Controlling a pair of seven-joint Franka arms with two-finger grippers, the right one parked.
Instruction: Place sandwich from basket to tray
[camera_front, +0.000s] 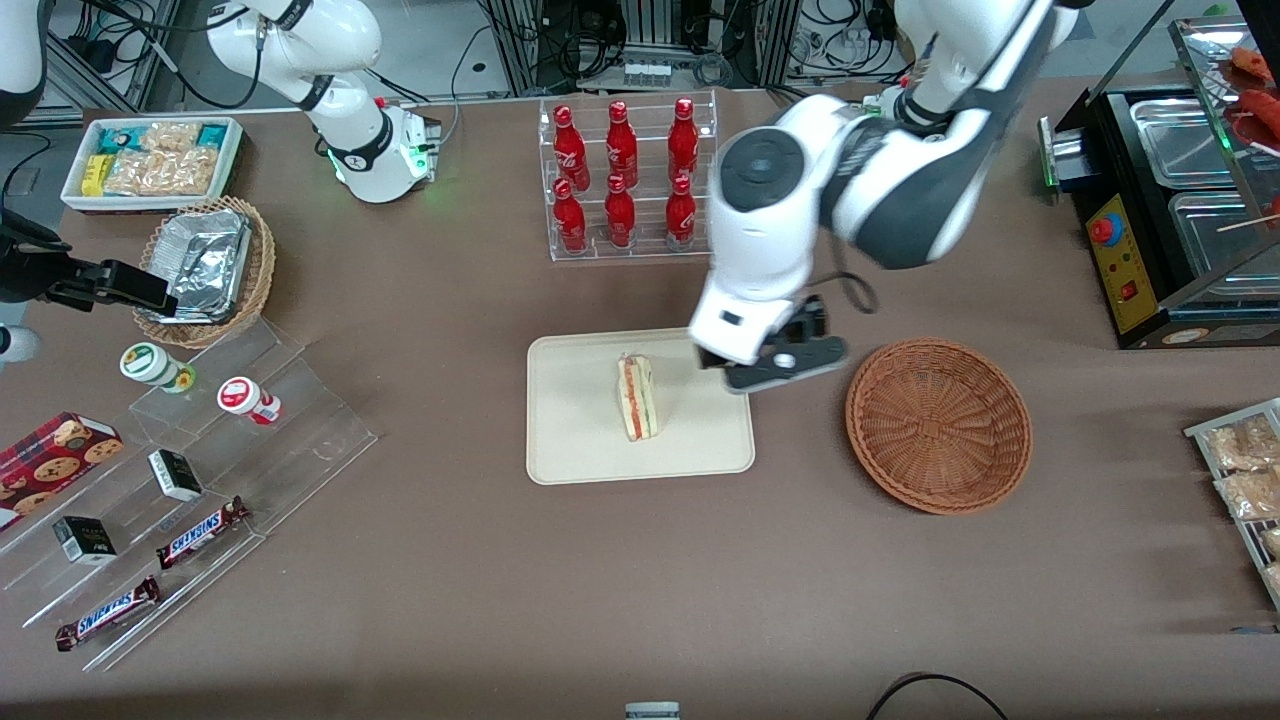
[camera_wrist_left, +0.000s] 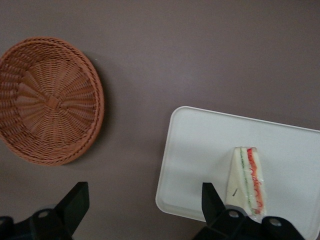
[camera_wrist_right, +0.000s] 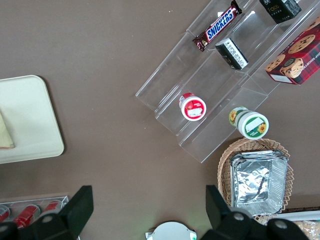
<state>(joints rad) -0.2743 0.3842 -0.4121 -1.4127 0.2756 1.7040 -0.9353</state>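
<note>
Sandwich (camera_front: 637, 397) is lying on the tray (camera_front: 580, 450); we are holding our gripper (camera_front: 778, 366) spread apart, between tray and basket (camera_front: 938, 425).

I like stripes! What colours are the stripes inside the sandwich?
Red and green, between pale bread. The sandwich shows best in the left wrist view; the open hand hovers nearby.

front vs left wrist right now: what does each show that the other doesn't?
Front only: the bottle rack, the foil basket, the snack bin, the Snickers bars on the acrylic steps, and the working arm itself, with the gripper above the tray's edge nearest the basket.

Left wrist only: the open fingers up close, with nothing between them.

Both: the sandwich lying on the tray, and the empty basket beside the tray on the brown table.
</note>
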